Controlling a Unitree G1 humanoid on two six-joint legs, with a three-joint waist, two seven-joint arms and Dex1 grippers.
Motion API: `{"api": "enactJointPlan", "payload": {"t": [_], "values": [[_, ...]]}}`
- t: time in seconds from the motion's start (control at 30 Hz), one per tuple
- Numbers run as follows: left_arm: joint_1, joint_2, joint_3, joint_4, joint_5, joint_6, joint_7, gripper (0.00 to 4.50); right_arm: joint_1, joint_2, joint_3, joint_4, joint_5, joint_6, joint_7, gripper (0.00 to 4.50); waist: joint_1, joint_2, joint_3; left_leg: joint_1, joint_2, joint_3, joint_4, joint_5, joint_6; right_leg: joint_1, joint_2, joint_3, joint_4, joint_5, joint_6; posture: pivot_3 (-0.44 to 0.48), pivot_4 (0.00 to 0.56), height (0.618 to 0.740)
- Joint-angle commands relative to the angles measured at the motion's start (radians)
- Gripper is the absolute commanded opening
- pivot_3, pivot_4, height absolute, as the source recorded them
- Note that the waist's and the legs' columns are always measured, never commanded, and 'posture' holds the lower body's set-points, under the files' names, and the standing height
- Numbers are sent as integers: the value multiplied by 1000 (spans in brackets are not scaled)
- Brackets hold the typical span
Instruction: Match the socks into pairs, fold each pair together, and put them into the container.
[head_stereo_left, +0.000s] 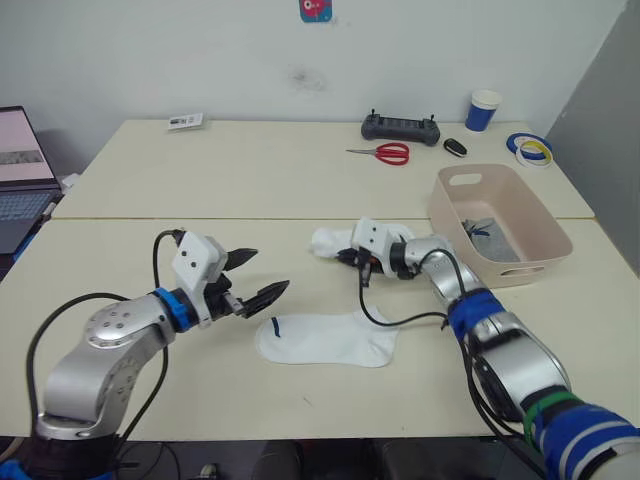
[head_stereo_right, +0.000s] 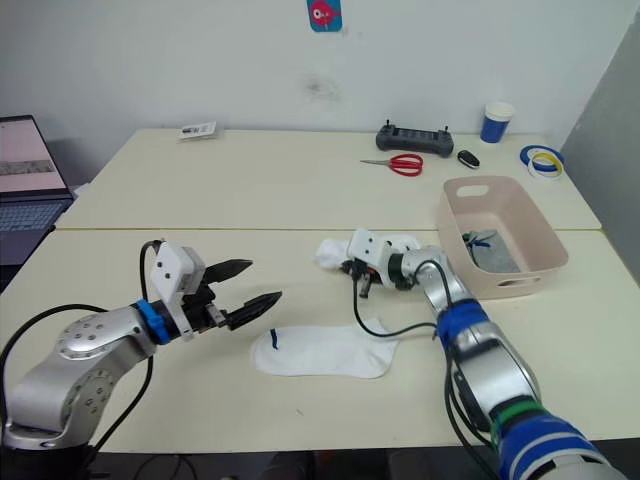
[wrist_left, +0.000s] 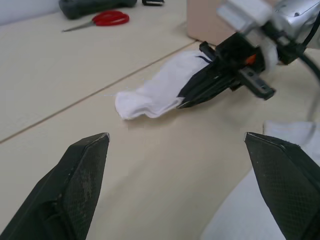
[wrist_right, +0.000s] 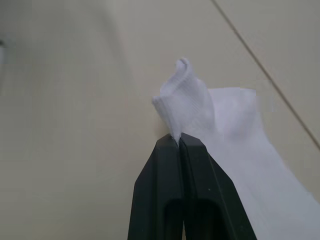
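Two tables (head_stereo_left: 200, 180), one pink-beige container (head_stereo_left: 545, 228) at their right side with grey socks (head_stereo_left: 482, 229) inside (how many, I can't tell). Two white socks are out: one white sock (head_stereo_left: 325, 340) flat near the front edge, the second white sock (head_stereo_left: 335, 241) pinched tight in the right gripper (wrist_right: 178, 138) just left of the container. The left gripper (head_stereo_left: 256, 273) hovers beside the flat one, fingers spread wide

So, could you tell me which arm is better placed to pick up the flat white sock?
Probably the left: the left gripper hovers open right beside the flat white sock, while the right gripper is shut on the other white sock.
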Motion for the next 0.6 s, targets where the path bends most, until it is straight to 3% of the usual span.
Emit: {"api": "enactJointPlan", "payload": {"t": [0.03,0.27,0.47,0.6], "values": [[9,36,48,-27,-52,25,-38,4500,41,-39,5,-278,115,54,140,24,0,0,0,0,0,0,0,0,0,0,0,0,0,0,0,0,150,740],[28,111,57,-39,-139,117,-112,4500,207,-161,69,-637,267,154,338,24,2,0,0,1,-1,-1,1,0,0,2,0,0,0,-3,5,0,150,740],[6,117,15,-23,-114,100,-126,4500,282,-220,127,-645,244,86,386,24,3,0,0,2,-1,1,2,0,0,2,0,0,0,-3,5,0,150,740],[-11,120,-34,-15,-76,80,-143,4500,296,-255,97,-666,256,99,360,960,3,0,0,2,-1,2,2,0,0,1,0,1,0,-3,5,0,150,740]]}}
